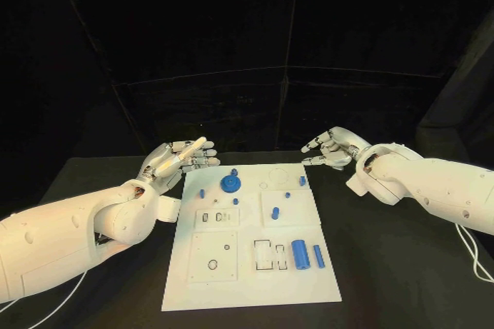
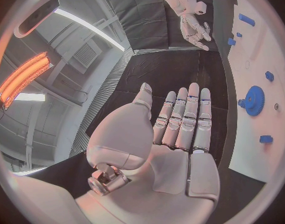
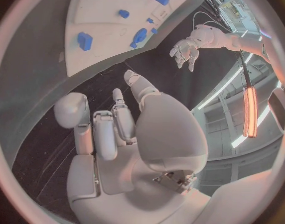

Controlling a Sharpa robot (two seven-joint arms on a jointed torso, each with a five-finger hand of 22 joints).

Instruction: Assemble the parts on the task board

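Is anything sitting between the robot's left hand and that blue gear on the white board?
Nothing visible does. The left hand hovers empty, fingers straight, just off the far left corner of the task board. Between it and the blue gear lies bare white board.

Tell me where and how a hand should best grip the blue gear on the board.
Likely by the raised hub at the centre of the blue gear, pinched from straight above. It seems to lie flat on the task board, so its toothed rim offers little to grip, and small parts stand close by. Both hands are empty.
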